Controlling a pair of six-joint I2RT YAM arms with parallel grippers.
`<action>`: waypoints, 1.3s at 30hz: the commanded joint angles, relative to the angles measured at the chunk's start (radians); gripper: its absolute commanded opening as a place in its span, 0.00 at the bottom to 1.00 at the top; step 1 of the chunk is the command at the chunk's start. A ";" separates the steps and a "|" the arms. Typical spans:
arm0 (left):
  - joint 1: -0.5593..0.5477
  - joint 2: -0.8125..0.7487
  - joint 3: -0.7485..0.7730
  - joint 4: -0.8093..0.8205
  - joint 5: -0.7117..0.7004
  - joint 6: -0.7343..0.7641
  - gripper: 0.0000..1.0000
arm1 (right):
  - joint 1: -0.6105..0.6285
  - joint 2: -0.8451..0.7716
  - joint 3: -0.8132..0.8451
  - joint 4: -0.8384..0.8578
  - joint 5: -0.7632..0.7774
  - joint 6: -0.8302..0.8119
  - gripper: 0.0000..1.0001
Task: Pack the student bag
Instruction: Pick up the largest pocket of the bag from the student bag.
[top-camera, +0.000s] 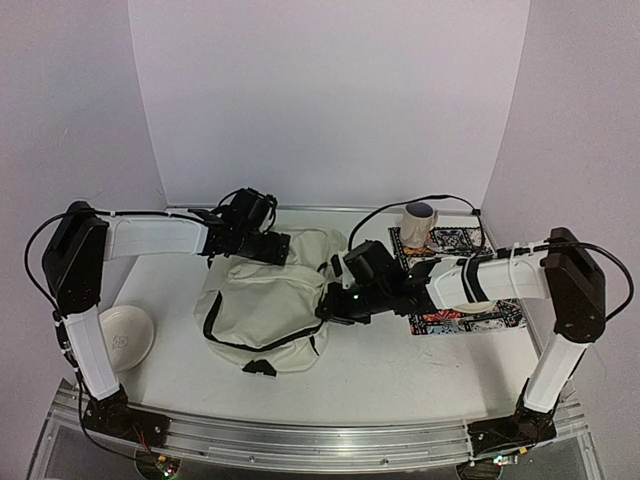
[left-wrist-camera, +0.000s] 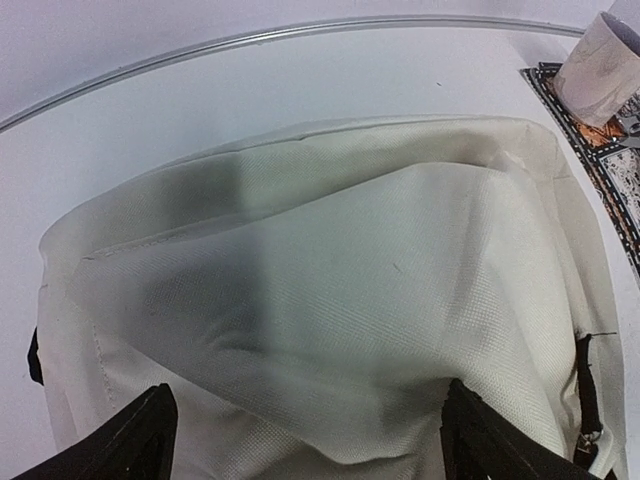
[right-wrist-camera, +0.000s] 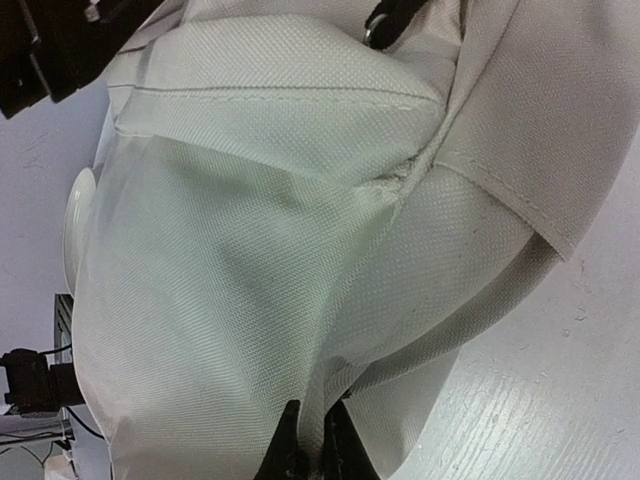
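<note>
The student bag (top-camera: 262, 305) is a large cream fabric backpack with black straps, lying crumpled in the middle of the table. My left gripper (top-camera: 272, 247) is at the bag's far edge. In the left wrist view (left-wrist-camera: 310, 440) it is open, its fingers (left-wrist-camera: 135, 440) wide apart with bag fabric (left-wrist-camera: 330, 280) bulging between them. My right gripper (top-camera: 335, 305) is at the bag's right side. In the right wrist view (right-wrist-camera: 312, 432) it is shut, pinching a fold of the bag (right-wrist-camera: 260, 230).
A white bowl (top-camera: 121, 335) sits near the left front; it also shows in the right wrist view (right-wrist-camera: 76, 225). A patterned red-blue mat (top-camera: 470, 240) lies at the right under my right arm. A mug (top-camera: 418, 222) stands at its far edge and shows in the left wrist view (left-wrist-camera: 600, 65).
</note>
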 joint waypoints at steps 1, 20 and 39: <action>-0.015 -0.175 -0.087 0.017 0.006 -0.082 0.94 | 0.015 0.028 0.062 0.069 0.036 0.057 0.00; -0.559 -0.527 -0.391 -0.091 -0.143 -0.797 0.78 | 0.023 0.041 0.097 0.061 0.076 0.065 0.00; -0.696 -0.281 -0.370 0.077 -0.224 -0.886 0.41 | 0.024 0.016 0.084 0.061 0.083 0.062 0.00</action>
